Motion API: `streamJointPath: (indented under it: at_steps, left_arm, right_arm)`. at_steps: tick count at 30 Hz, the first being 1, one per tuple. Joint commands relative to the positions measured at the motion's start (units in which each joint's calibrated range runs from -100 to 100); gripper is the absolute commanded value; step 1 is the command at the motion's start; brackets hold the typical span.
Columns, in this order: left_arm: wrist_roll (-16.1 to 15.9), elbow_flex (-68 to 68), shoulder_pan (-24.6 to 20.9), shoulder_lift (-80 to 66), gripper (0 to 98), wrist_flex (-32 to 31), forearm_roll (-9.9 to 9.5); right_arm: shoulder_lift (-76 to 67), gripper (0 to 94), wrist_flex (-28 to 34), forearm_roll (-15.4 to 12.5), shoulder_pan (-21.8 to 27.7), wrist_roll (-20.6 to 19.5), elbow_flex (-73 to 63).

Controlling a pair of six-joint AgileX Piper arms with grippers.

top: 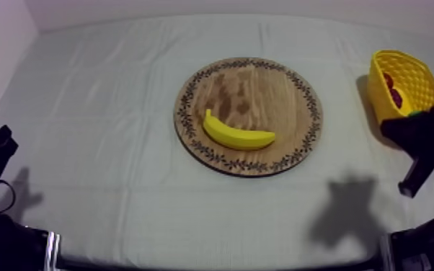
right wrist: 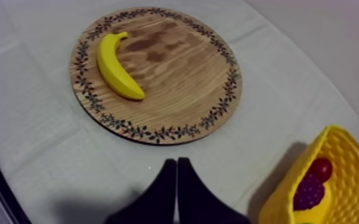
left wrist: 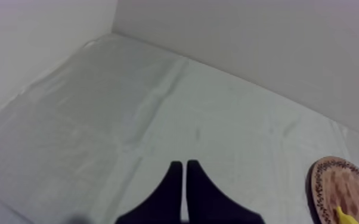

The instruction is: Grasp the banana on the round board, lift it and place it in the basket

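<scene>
The table [top: 104,144] carries a grey-white cloth. The wooden board [right wrist: 176,77] lies ahead of the right gripper [right wrist: 176,161], whose jaws are clenched together on nothing. The yellow basket [right wrist: 343,173] stands just beside those jaws, on the side away from the banana [right wrist: 115,65], and holds a small red fruit [right wrist: 321,168]. The banana lies flat on the board, beyond the jaws, toward the rim farthest from the basket. The left gripper [left wrist: 183,162] is likewise closed and empty, with the board well off to its side. Recommendation: the right jaws should part before descent, straddle the banana at mid-length across its curve, then close firmly.
</scene>
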Motion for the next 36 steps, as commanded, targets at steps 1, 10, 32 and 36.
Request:
streamJointPath:
  at_steps: [1, 10, 32, 36]
  left_arm:
    - [0.0, 0.0, 0.0, 0.0, 0.1, 0.0, -0.01]
    - [0.0, 0.0, 0.0, 0.0, 0.1, 0.0, -0.01]
    - [0.0, 0.0, 0.0, 0.0, 0.1, 0.0, -0.01]
    - [0.0, 0.0, 0.0, 0.0, 0.1, 0.0, -0.01]
  right_arm:
    - [12.0, 0.5, 10.1, 0.3, -1.8, 1.4, -18.0]
    - [31.2, 0.7, 32.1, -0.9, -4.8, 8.5, -47.3]
    - [64.2, 2.3, 46.5, -0.2, -9.8, 9.5, -76.0]
    - [65.6, 12.1, 46.5, -0.3, -10.3, 9.0, -76.3]
